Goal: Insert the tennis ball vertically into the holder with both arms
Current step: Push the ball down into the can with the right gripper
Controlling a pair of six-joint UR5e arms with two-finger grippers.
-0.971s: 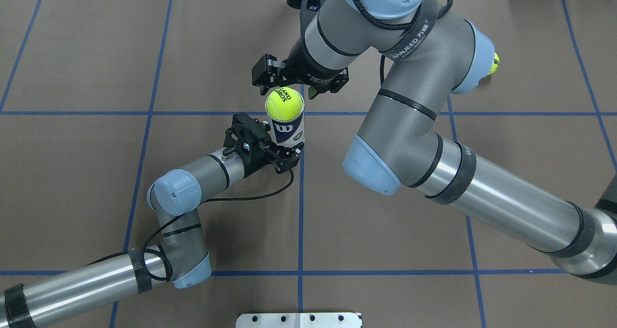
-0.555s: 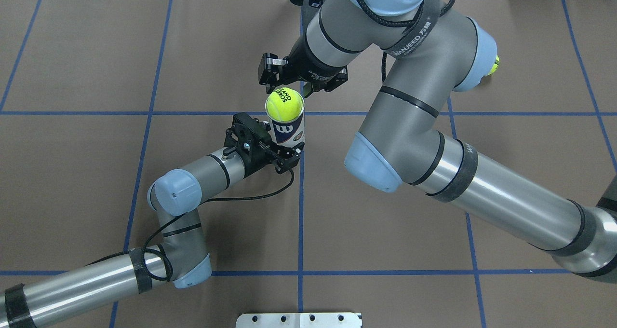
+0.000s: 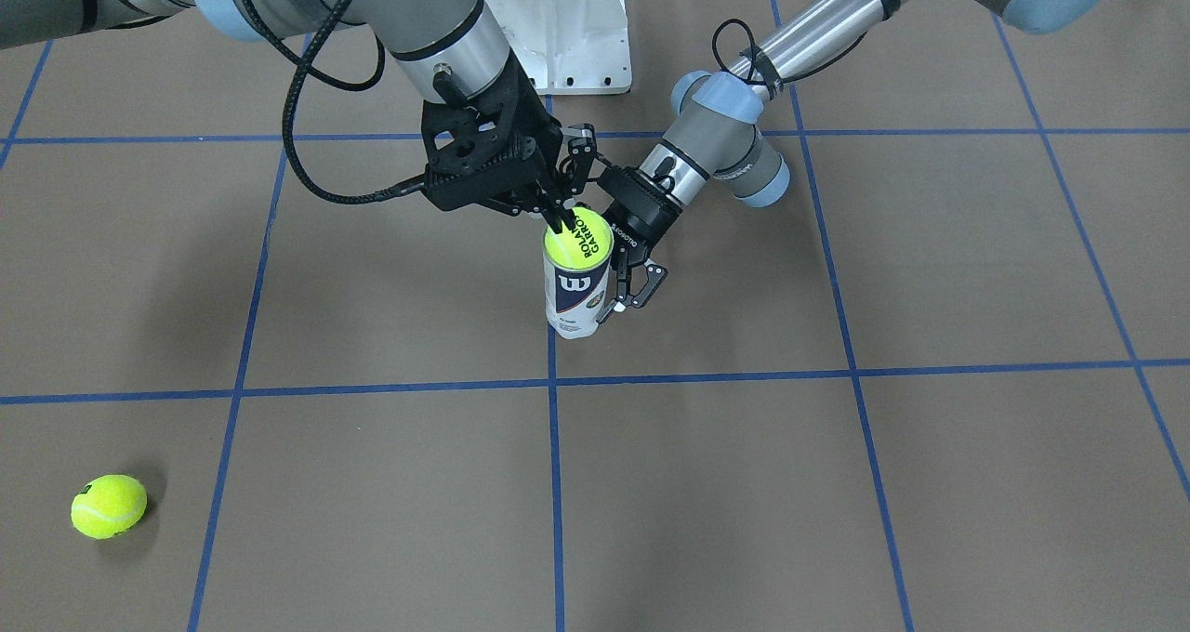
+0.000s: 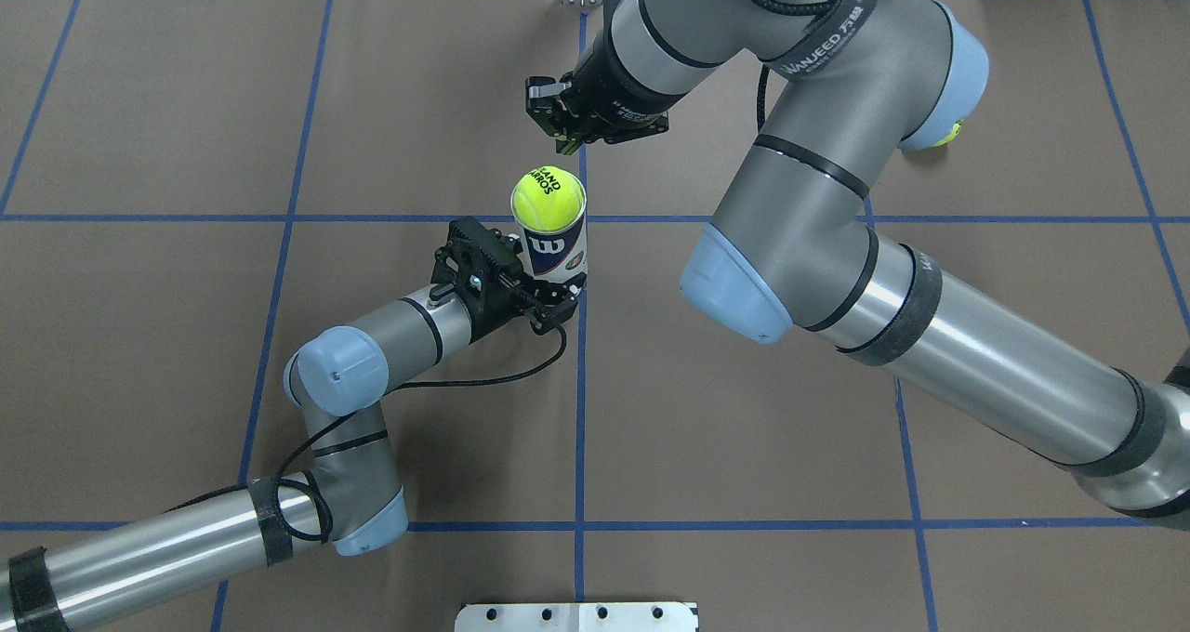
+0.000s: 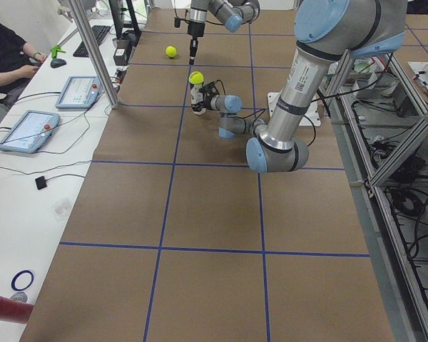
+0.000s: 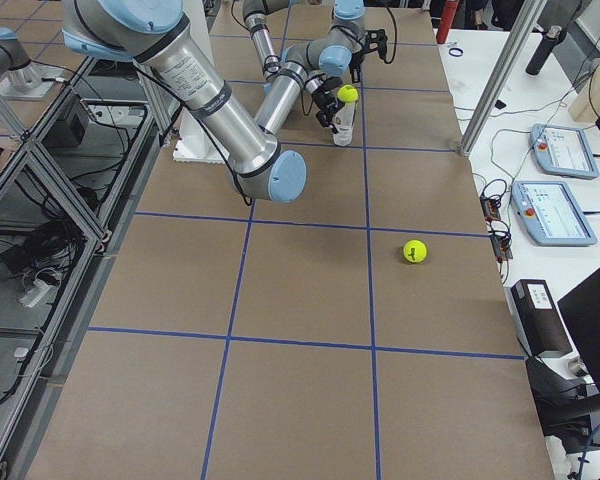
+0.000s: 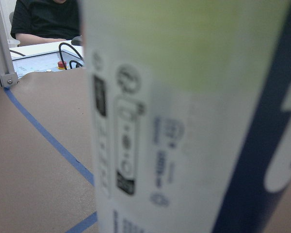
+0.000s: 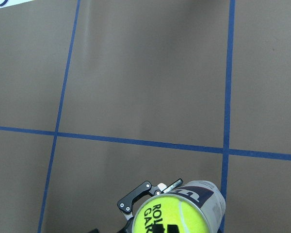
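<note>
The holder [image 4: 556, 249] stands upright on the brown table, a clear can with a white and navy label. A yellow tennis ball [image 4: 548, 195] sits in its mouth, its top above the rim. My left gripper [image 4: 548, 290] is shut on the holder's lower part; in the front-facing view it is at the can's right side [image 3: 625, 283]. My right gripper [image 3: 561, 221] points down just above the ball, its fingers drawn together and empty. In the right wrist view the ball [image 8: 172, 218] is at the bottom edge. The holder's label [image 7: 184, 121] fills the left wrist view.
A second tennis ball [image 3: 109, 506] lies loose on the table, half hidden behind my right elbow in the overhead view [image 4: 950, 133]. A white pedestal base [image 3: 558, 28] stands at the robot's side of the table. Blue tape lines cross the brown cover.
My right gripper has closed from wide open and drawn back from the ball, toward the top of the overhead view. The ball, the holder and my left gripper have not moved.
</note>
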